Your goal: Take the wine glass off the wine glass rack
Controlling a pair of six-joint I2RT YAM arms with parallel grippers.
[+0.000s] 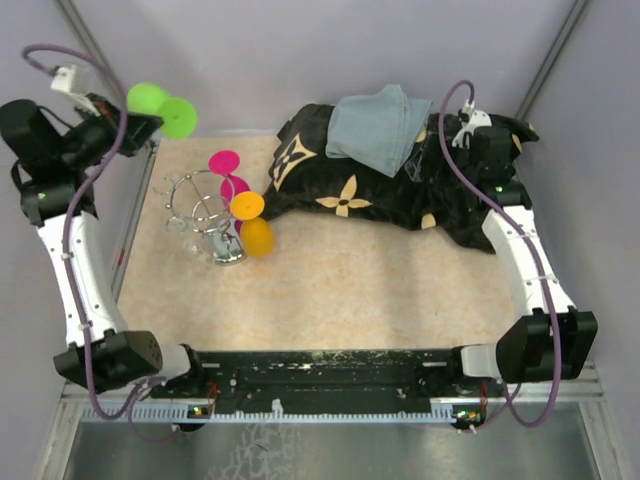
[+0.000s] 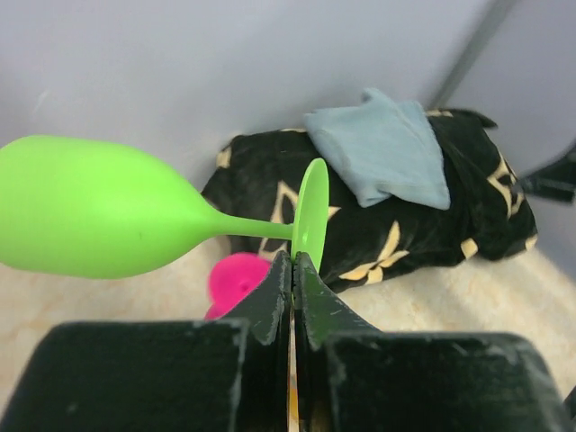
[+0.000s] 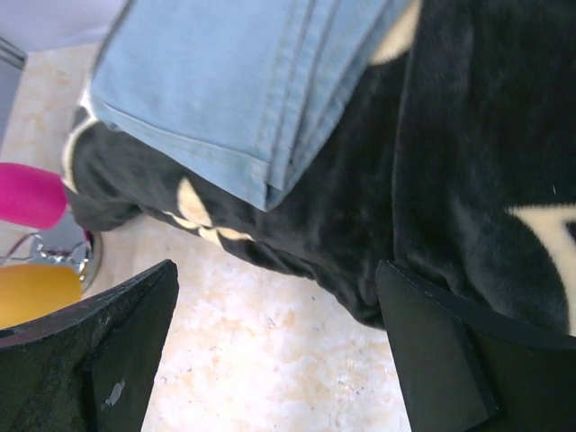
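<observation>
Within left hand (image 2: 292, 268) sits the wine glass (image 2: 108, 211) foot.

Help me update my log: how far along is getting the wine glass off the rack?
Done: the green wine glass is clear of the wine glass rack, raised near the far left corner. In hand: the left gripper is shut on its foot, and the glass lies sideways in the air. Left: probably setting it down. The pink glass and orange glass sit at the rack; the right gripper is open over the black blanket.
</observation>
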